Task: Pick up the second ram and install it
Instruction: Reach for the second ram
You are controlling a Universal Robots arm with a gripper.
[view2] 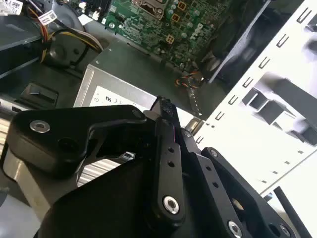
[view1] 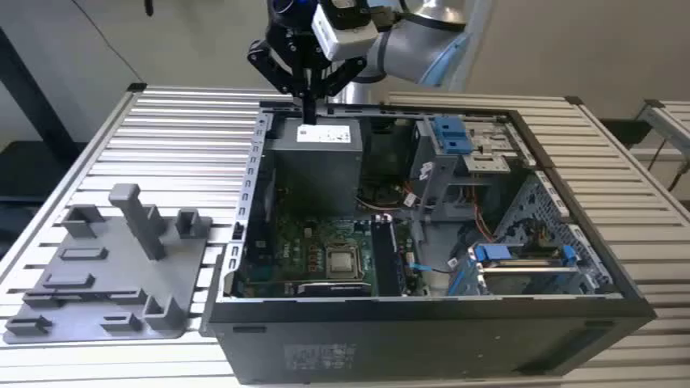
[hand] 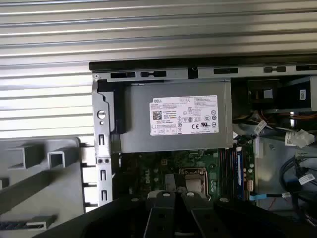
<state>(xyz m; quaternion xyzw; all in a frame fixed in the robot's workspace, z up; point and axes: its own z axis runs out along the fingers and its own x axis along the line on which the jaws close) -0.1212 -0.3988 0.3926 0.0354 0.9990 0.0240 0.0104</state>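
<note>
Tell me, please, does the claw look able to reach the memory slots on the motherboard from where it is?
Probably yes: the case is open-topped, the claw hangs above the power supply, and nothing covers the memory slots beside the processor.

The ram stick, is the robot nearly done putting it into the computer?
Not begun yet. Done: nothing yet; the second ram is still on the grey tray, and the gripper looks shut on nothing. Now: the gripper hangs over the power supply in the open computer case. Left: the ram is not yet in the memory slots on the green board.
</note>
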